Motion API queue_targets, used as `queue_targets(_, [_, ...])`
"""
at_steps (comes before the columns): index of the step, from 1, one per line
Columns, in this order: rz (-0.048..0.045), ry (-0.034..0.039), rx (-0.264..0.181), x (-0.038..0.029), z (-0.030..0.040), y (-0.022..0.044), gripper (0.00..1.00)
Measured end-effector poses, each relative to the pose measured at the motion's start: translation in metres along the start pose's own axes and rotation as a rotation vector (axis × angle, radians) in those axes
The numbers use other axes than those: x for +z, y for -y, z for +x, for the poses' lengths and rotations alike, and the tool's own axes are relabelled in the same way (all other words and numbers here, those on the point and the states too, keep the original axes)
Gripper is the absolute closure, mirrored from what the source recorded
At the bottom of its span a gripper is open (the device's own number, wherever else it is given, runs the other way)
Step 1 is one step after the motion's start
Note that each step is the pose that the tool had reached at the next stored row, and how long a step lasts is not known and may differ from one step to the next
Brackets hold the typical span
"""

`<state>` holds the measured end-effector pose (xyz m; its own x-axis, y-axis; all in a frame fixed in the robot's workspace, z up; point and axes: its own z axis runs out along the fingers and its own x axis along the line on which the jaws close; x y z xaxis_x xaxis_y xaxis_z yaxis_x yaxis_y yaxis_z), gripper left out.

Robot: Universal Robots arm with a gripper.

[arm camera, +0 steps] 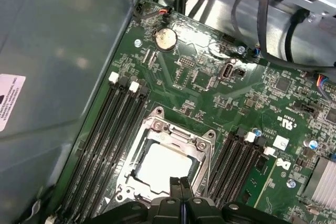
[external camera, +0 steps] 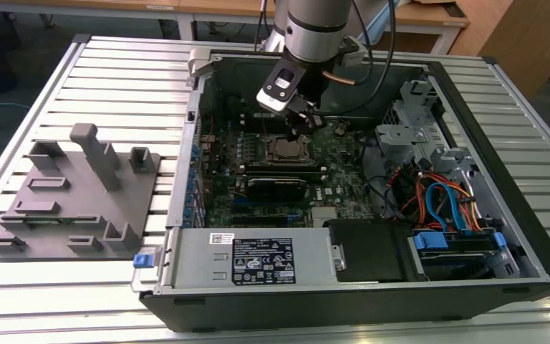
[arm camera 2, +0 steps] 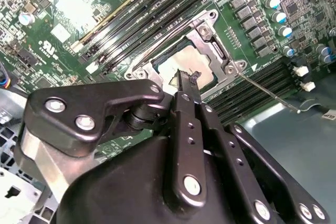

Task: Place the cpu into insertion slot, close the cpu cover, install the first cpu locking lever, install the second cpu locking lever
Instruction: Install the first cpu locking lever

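Tool point(external camera: 300, 127) is down inside the open PC case point(external camera: 533, 236), which sits on the slatted bench point(external camera: 112, 93). In the exterior view it hangs low over the board, at approx 1 o'clock of the insertion slot point(external camera: 288, 150) and near it. Its fingers point(arm camera 2: 181, 114) are pressed together w/ nothing visible btwn them. In both wrist views the tips sit over one edge of the cpu point(arm camera: 160, 165); can't tell if they touch it. The cpu lies flat in the slot, silvery top up, set in the green circuit board point(arm camera: 210, 93). The cpu cover point(arm camera: 137, 148) is down around it, w/ the cpu top showing thru the window. In the second wrist view a thin wire lever point(arm camera 2: 268, 94) runs from one corner of the slot out across the long black slots point(arm camera: 113, 129), its hooked end well apart from the cover. A round coin cell point(arm camera: 165, 39) sits on the board, apart from the slot. In the exterior view the grey power supply box point(external camera: 246, 259) lies at 6 o'clock of the slot along the case's near wall. Blue and orange cables point(external camera: 447, 201) bunch at approx 4 o'clock of the slot. A grey fixture block point(external camera: 74, 193) w/ upright posts rests on the bench at 9 o'clock of the case, apart from it.
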<state>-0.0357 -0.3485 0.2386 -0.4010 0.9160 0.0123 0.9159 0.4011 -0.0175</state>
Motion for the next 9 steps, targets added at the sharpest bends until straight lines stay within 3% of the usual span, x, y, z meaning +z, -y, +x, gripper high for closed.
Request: queue_targets(9, [0.0,0.0002,-0.009,0.0,0.0,0.0,0.89])
